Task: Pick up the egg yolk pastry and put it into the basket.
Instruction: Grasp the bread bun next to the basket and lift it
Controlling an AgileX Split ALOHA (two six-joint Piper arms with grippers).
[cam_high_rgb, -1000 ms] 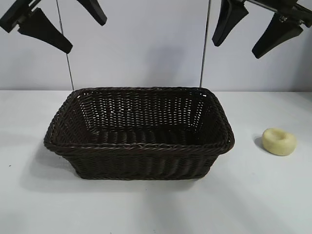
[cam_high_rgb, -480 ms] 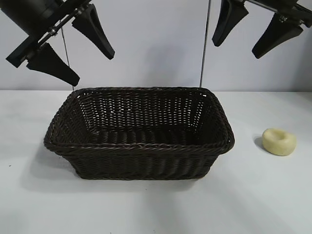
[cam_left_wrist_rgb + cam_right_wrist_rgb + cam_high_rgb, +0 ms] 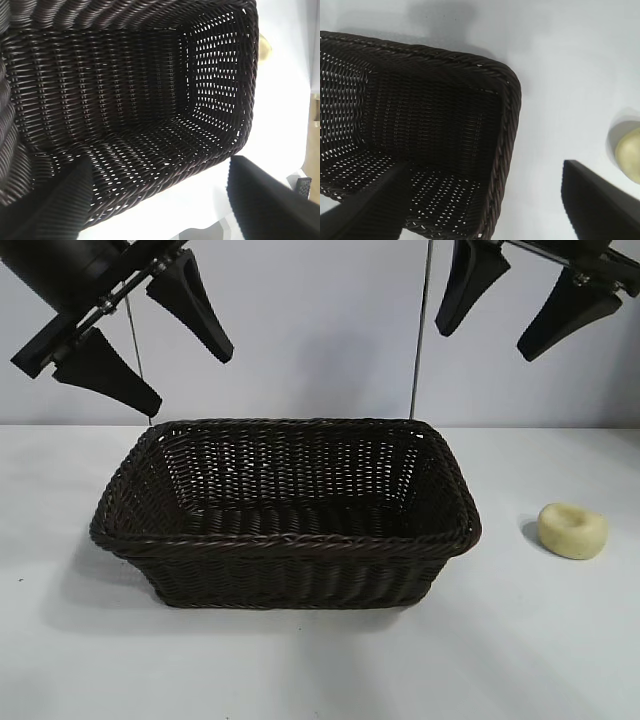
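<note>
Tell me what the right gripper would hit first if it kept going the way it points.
Probably the basket's right rim; the right gripper hangs open above that rim, though depth is unclear.

Since the first of the earlier pictures the left gripper (image 3: 148, 338) has come down and further into the exterior view; then only two dark finger ends showed at the upper corner, now its black body and both spread fingers (image 3: 190, 305) hang above the basket's (image 3: 290, 540) left end; the wicker rim lies just below its lower fingertip, apart from it; since the middle picture it has barely shifted; its jaws stand as wide as they did then.
</note>
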